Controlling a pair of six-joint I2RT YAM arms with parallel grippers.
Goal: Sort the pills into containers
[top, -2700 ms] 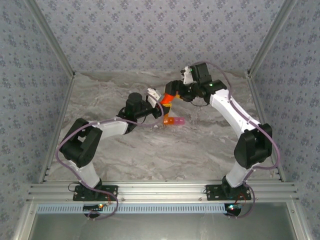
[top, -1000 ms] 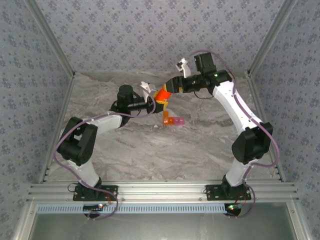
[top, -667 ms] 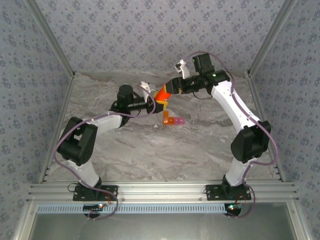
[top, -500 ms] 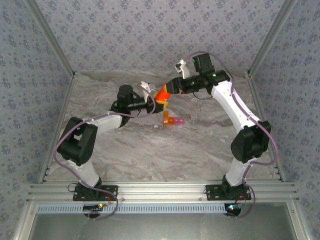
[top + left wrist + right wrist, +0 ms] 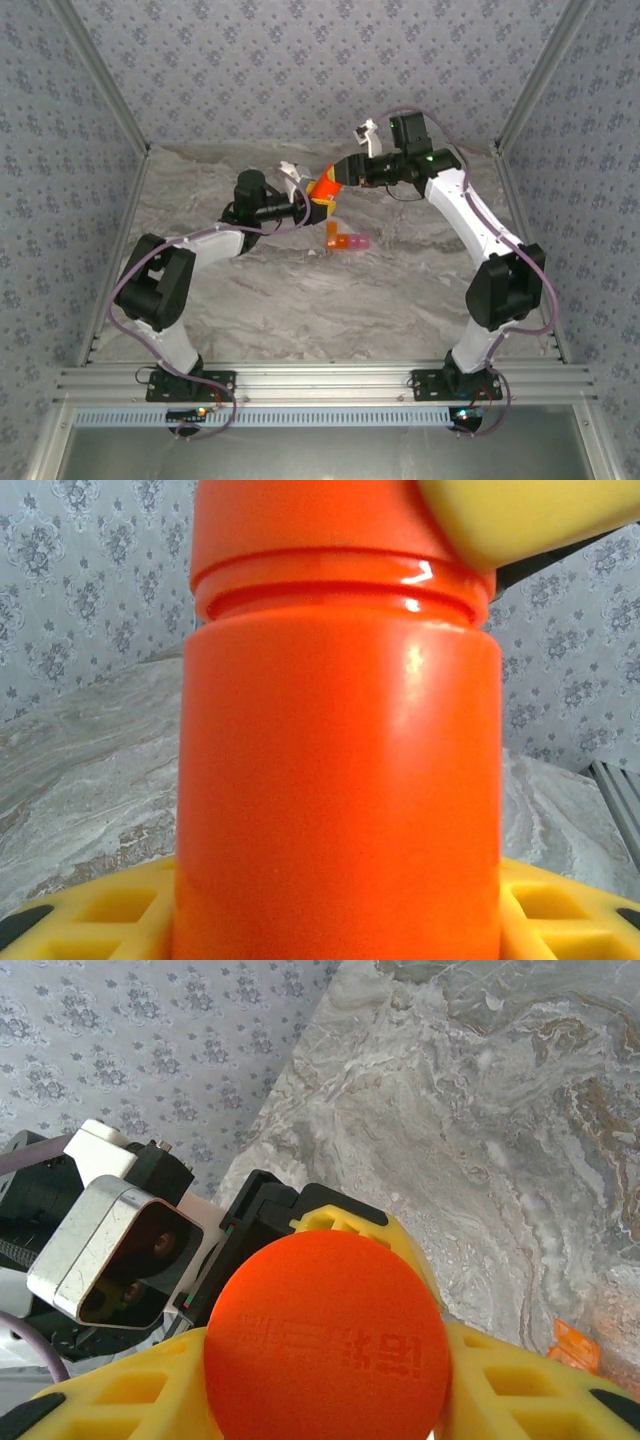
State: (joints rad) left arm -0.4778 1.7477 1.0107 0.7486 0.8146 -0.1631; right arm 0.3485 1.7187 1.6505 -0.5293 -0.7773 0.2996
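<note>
An orange round bottle hangs above the far middle of the table, held between both arms. My left gripper is shut on its body, with yellow fingers at either side. My right gripper is shut on the orange cap, its yellow fingers pressed against both sides. The containers, a small orange and pink pill box, lie on the table just in front of the bottle, untouched. The pills are out of view.
The marble tabletop stretches out in front of the pill box. Patterned walls close in the back and sides. A metal rail runs along the near edge by the arm bases. An orange corner of the pill box shows below the right wrist.
Both arms have lifted the bottle up and back from beside the pill box. In the last second the right gripper's jaws have closed onto the cap. The left gripper has kept its hold.
</note>
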